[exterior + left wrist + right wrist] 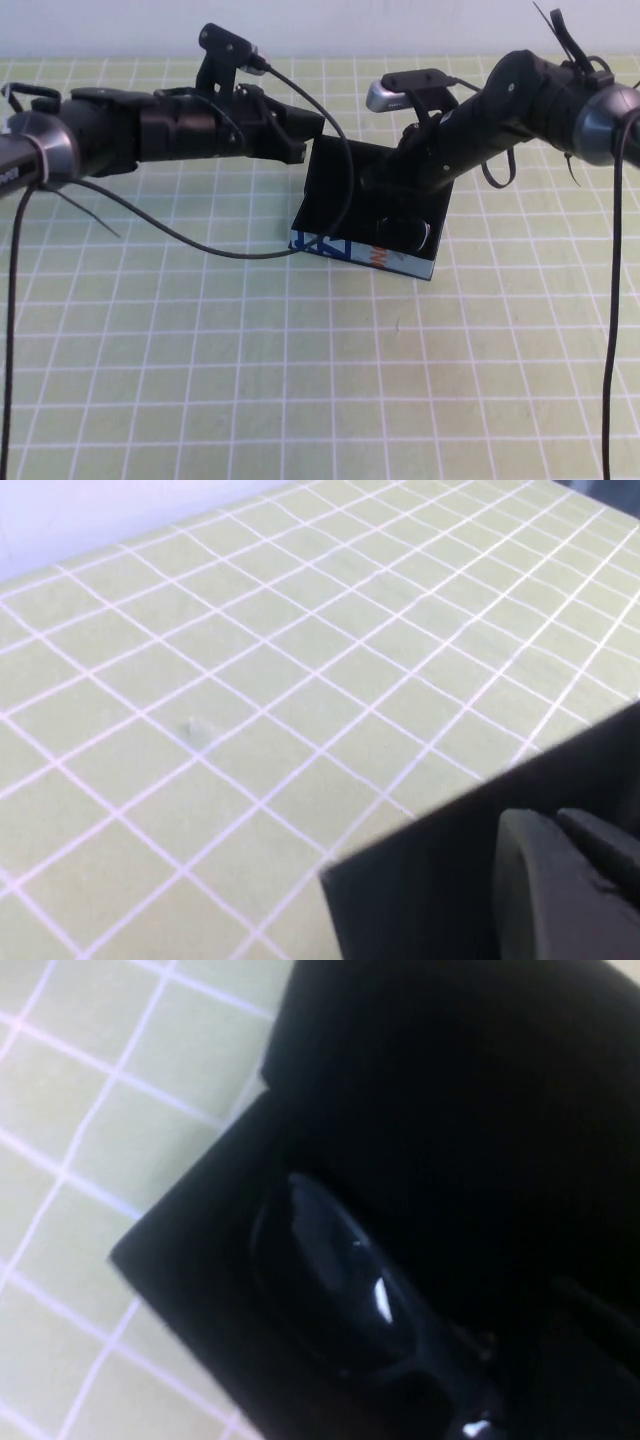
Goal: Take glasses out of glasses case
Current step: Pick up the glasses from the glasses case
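Glasses [345,1290] in glasses case [335,245], right hand [385,180] above.

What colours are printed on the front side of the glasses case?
The front of the glasses case is white or light blue with blue and orange marks; the high view shows it best.

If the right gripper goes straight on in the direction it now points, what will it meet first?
Most likely the black plastic-framed glasses lying in the open black rectangular glasses case. The shut right gripper points down into the case, just above them; depth is unclear. The left gripper is at the lid's edge.
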Action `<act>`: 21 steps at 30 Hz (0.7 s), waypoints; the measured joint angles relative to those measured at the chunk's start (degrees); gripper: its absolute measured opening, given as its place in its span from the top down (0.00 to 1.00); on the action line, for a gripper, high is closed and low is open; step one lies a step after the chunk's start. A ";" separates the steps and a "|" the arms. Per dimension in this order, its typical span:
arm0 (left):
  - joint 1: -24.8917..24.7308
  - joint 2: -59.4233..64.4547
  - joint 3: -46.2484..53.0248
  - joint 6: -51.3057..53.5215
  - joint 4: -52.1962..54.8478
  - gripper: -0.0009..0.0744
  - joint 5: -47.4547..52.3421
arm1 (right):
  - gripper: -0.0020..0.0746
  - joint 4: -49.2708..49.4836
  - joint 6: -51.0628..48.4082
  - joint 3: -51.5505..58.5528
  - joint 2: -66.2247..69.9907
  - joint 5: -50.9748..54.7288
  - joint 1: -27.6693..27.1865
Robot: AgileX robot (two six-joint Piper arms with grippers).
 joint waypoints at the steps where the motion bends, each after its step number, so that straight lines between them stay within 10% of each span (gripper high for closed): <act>1: 0.00 1.15 -1.73 -1.77 1.32 0.99 0.57 | 0.99 -0.36 0.00 -0.65 0.00 1.24 0.00; 13: 0.00 14.43 -16.74 -18.29 12.84 0.99 9.61 | 0.98 -5.52 -3.39 -4.76 0.10 10.52 0.00; 21: 0.00 14.79 -16.87 -19.62 14.04 0.99 9.89 | 0.75 -8.95 -14.16 -4.76 0.10 14.41 3.12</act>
